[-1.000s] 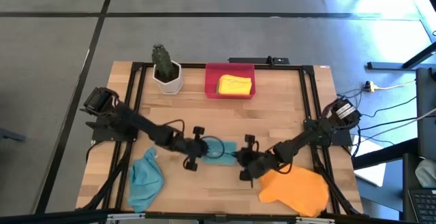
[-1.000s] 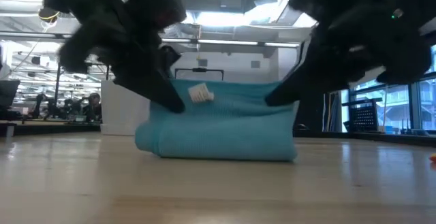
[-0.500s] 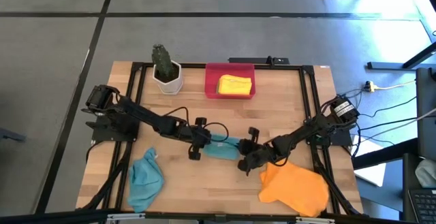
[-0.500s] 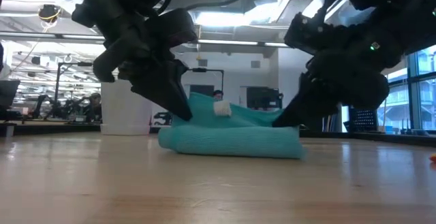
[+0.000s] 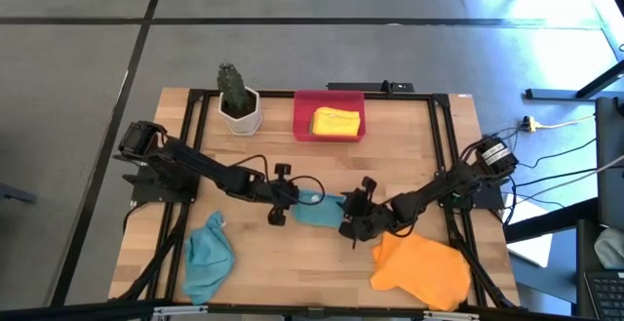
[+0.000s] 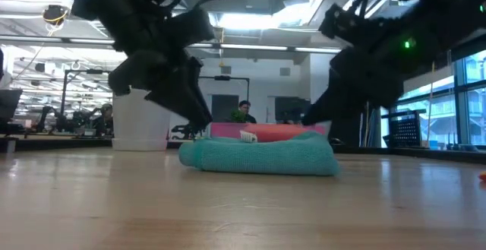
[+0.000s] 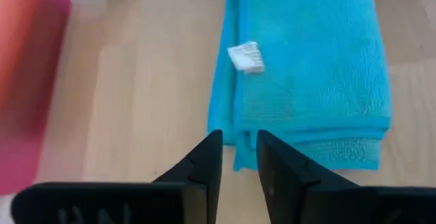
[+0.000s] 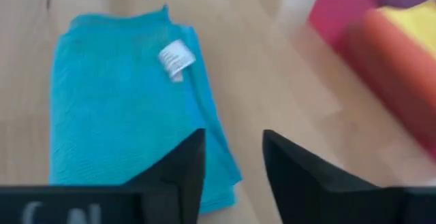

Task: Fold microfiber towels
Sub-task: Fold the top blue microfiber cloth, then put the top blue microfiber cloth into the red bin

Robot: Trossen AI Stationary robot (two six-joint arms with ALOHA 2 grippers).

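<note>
A teal-blue microfiber towel (image 5: 317, 210) lies folded and flat on the wood at mid-table, its white tag (image 7: 246, 56) facing up. My left gripper (image 5: 292, 202) stands at the towel's left end, open by a narrow gap, just above the towel's corner (image 7: 235, 157). My right gripper (image 5: 348, 220) stands at the towel's right end, open wider, its fingers (image 8: 189, 157) straddling the towel's edge from above. In the low view both grippers hover clear of the towel (image 6: 258, 153); neither holds anything.
A crumpled teal towel (image 5: 208, 255) lies near the front left and an orange towel (image 5: 421, 270) near the front right. At the back, a red tray (image 5: 303, 118) holds a folded yellow towel (image 5: 335, 122), beside a potted plant (image 5: 238, 104).
Both grippers carried the towel's raised edge toward the table's far edge and lowered it, folding that layer over. Then both opened and let go. The towel, which stood up between them, now lies flat and low.
</note>
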